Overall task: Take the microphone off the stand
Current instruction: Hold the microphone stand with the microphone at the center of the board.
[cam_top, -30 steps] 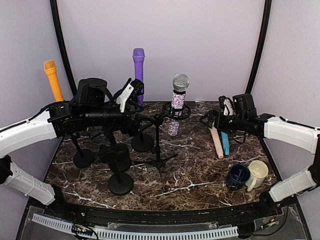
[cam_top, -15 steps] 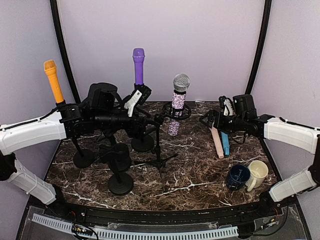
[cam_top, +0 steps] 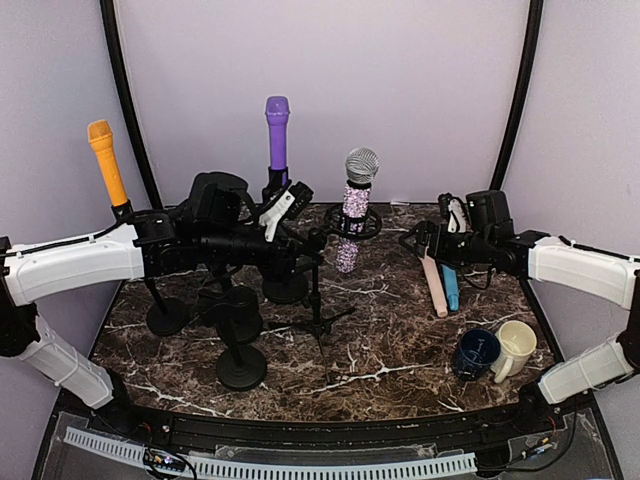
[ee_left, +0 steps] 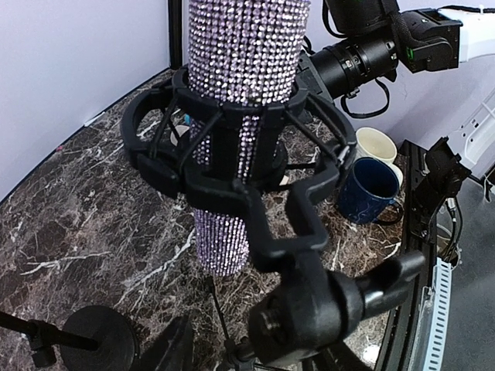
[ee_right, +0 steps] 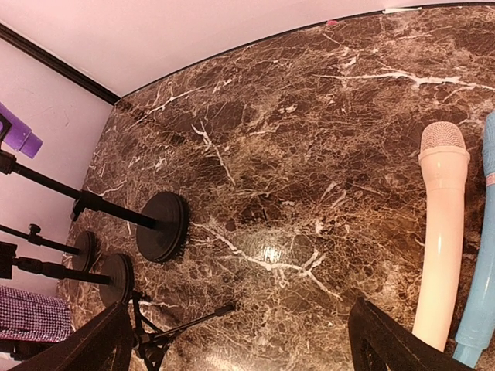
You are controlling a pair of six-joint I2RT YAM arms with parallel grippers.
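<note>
The left hand [cam_top: 289,202] is about half open, though I cannot tell whether its spread is changing; the right hand [ee_right: 236,317] gapes wide. The glittery microphone [ee_left: 244,85] sits upright in the stand [ee_left: 298,232].

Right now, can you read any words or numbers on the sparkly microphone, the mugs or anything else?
None: no word, brand or number can be read in any view.
The light blue plastic microphone lying flat has a tiny mark, too small to read.
The sparkly rhinestone-covered microphone, the dark blue mug and the cream mug show no writing.
</note>
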